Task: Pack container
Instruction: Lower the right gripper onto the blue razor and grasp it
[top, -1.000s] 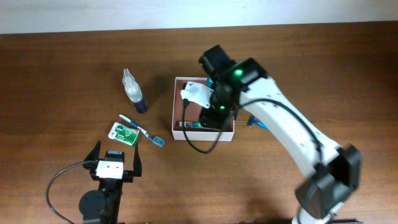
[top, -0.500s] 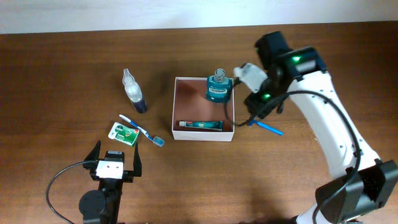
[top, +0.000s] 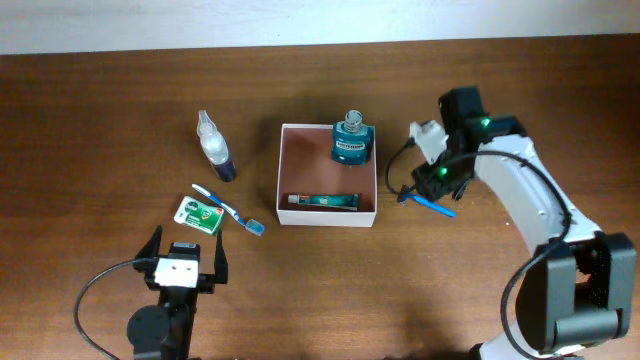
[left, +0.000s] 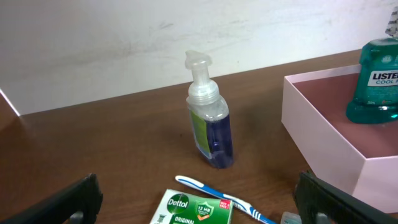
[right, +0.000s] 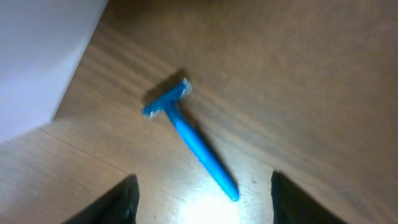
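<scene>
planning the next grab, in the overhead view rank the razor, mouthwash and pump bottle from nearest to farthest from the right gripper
1. Razor, on the table right under the right gripper, right of the box.
2. Mouthwash, in the box's far right corner.
3. Pump bottle, on the table left of the box.

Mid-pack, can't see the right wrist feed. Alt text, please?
A blue razor lies flat on the wooden table, head toward the upper left, handle running to the lower right. The right gripper is above it, jaws open and empty. A white wall of the container fills the upper-left corner.
</scene>
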